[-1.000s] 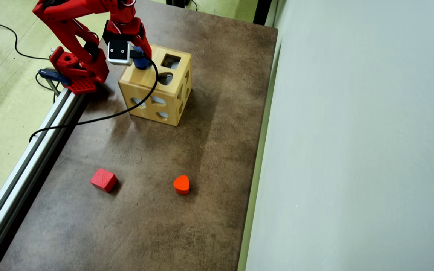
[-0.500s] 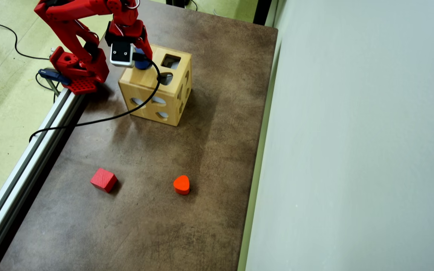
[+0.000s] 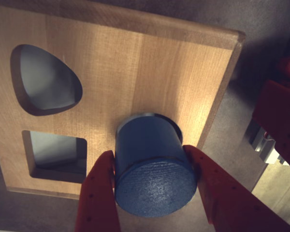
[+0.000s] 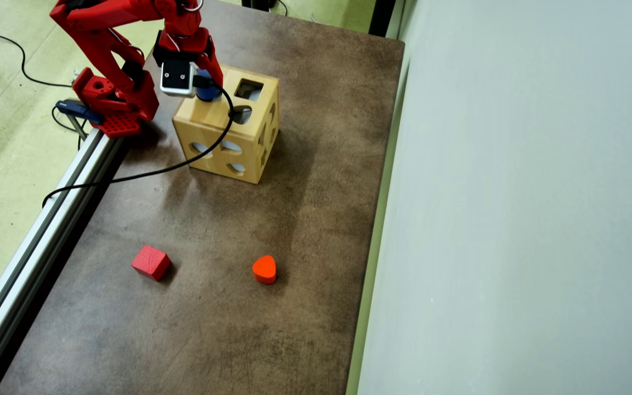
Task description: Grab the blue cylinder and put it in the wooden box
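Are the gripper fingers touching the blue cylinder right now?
Touching. In the wrist view both red fingers press against the sides of the blue cylinder, with no gap, above the wooden box.

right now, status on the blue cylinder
Gripper shut on blue cylinder. Cylinder at round hole in wooden box top, part in. Nothing in the way.

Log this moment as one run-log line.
gripper: shut on blue cylinder | cylinder: entering round hole atop wooden box | not released
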You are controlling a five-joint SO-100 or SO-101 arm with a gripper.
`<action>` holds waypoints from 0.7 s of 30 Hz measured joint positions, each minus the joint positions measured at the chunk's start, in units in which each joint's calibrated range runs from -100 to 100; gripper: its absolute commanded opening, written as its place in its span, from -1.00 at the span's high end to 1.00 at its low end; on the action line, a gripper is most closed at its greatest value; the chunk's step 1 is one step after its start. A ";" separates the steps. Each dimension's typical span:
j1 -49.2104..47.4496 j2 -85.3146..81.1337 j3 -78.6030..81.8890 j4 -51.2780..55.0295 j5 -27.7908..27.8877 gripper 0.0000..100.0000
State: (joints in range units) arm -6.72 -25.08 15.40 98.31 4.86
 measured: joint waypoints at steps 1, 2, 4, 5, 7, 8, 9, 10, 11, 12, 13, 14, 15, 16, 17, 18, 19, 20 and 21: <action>0.00 0.00 0.00 0.00 0.00 0.62; 0.00 0.00 0.00 0.00 0.00 0.62; 0.00 0.08 0.00 0.00 0.00 0.62; 0.00 0.08 0.00 0.00 0.00 0.62; 0.00 0.08 0.00 0.00 0.00 0.63; 0.00 0.08 0.00 0.00 -0.05 0.62; 0.22 0.08 0.00 0.00 -0.10 0.62; 0.43 0.08 0.00 0.00 0.00 0.62; 0.57 0.08 0.00 0.00 0.00 0.62; 0.65 0.08 0.00 0.00 0.00 0.62; 0.65 0.17 0.00 0.00 0.00 0.62; 0.65 0.34 0.00 0.00 0.00 0.62; 0.65 0.34 0.00 0.00 0.05 0.62; 0.65 0.34 0.00 0.00 0.05 0.62; 0.57 0.34 0.00 0.00 0.05 0.62; 0.57 0.34 0.00 0.00 0.05 0.62; 0.57 0.34 0.00 0.00 0.05 0.62; 0.57 0.34 0.27 0.00 0.05 0.61; 0.57 0.34 0.63 0.00 0.05 0.59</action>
State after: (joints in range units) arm -6.14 -24.75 16.03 98.31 4.91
